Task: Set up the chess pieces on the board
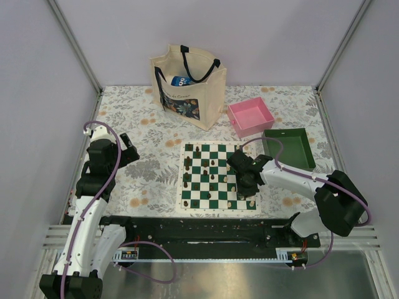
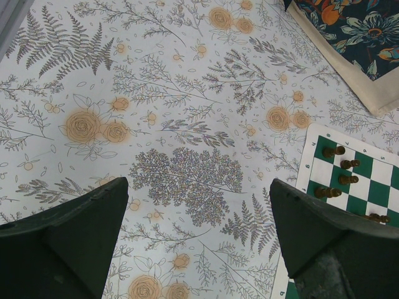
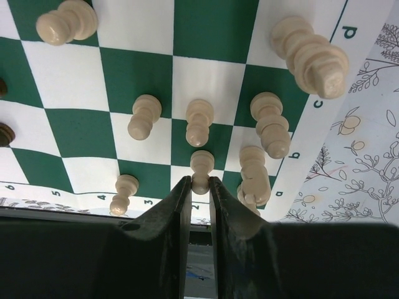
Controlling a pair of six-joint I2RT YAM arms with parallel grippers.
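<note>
My right pincer [image 3: 199, 185] narrowly pinches a cream pawn [image 3: 201, 163] on the board [image 3: 206, 31]; a neighbour piece [image 3: 254, 168] just right of it (very close) may topple if I lift tilted. Left pincer [image 2: 198, 187] is wide.

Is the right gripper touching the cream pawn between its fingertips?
Touching. In the right wrist view the right gripper has both fingertips pressed against the head of the cream pawn, with no gap on either side.
</note>
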